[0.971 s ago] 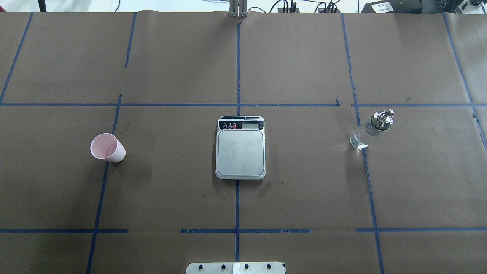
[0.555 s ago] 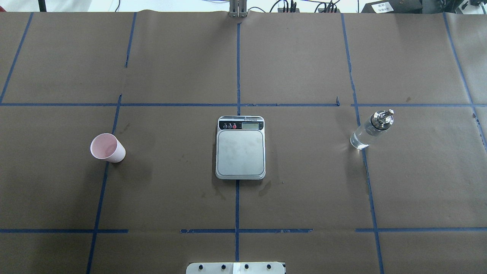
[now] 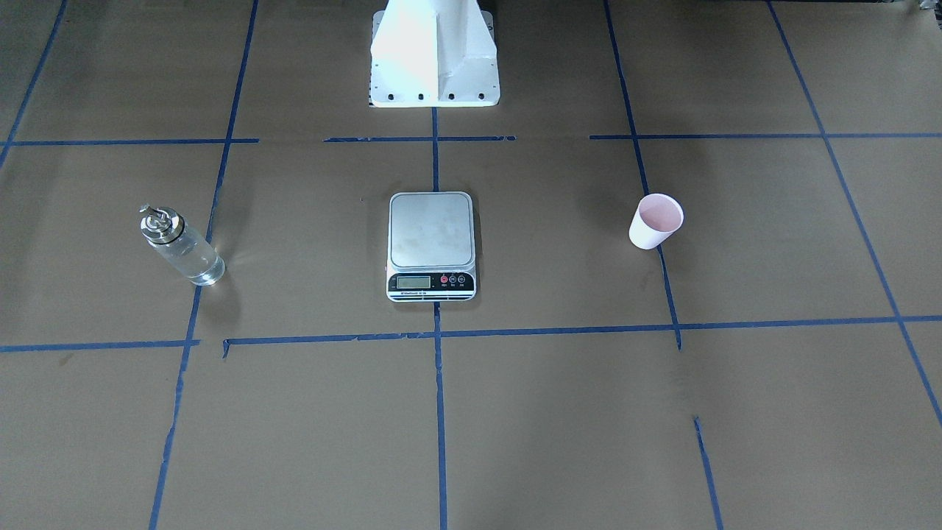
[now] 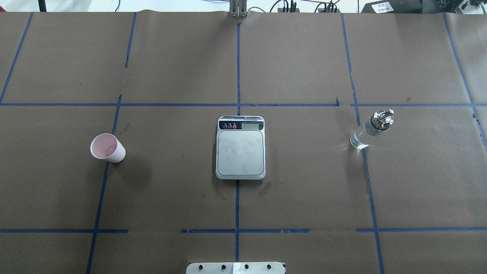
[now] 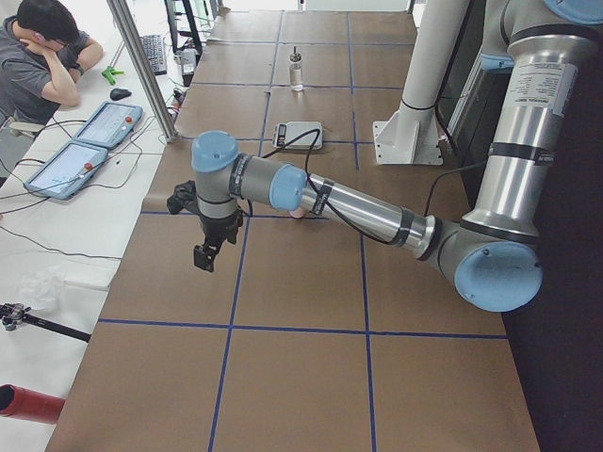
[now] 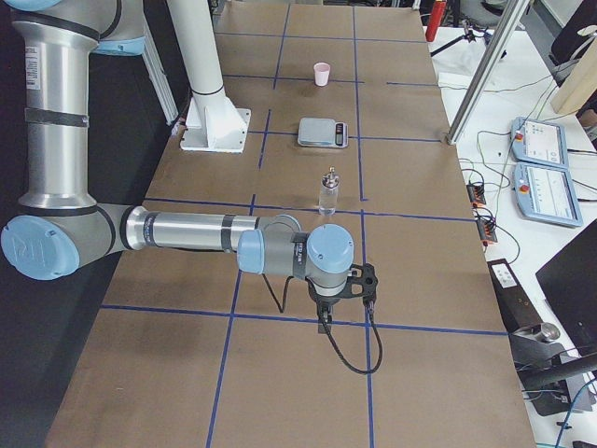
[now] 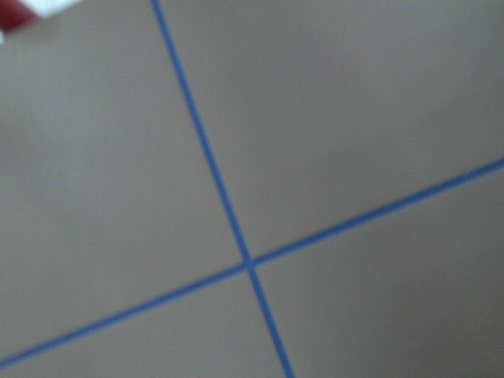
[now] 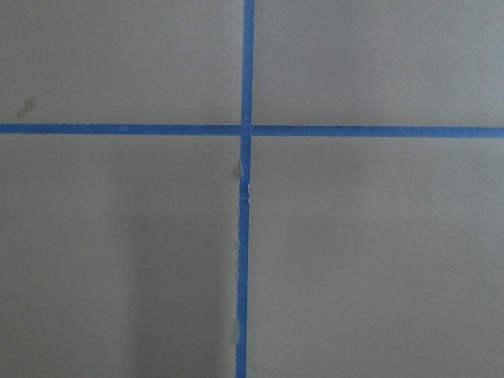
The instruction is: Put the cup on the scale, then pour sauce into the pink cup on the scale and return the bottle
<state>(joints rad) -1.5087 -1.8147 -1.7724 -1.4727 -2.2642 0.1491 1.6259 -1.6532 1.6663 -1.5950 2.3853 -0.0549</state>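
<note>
Nothing moved since earlier: cup (image 4: 107, 148) upright, well left of scale (image 4: 240, 154), bottle (image 4: 371, 129) well right; left gripper (image 5: 204, 256) hangs beyond the cup, nearer than right gripper (image 6: 324, 324); the left one is open; cannot tell the right one's opening.

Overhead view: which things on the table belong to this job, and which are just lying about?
Job: cup, scale, bottle holding clear sauce; cup left and bottle right of the scale, both apart from it.
Lying about: blue tape lines, two control tablets beyond the table edge, cables at its far edge.
</note>
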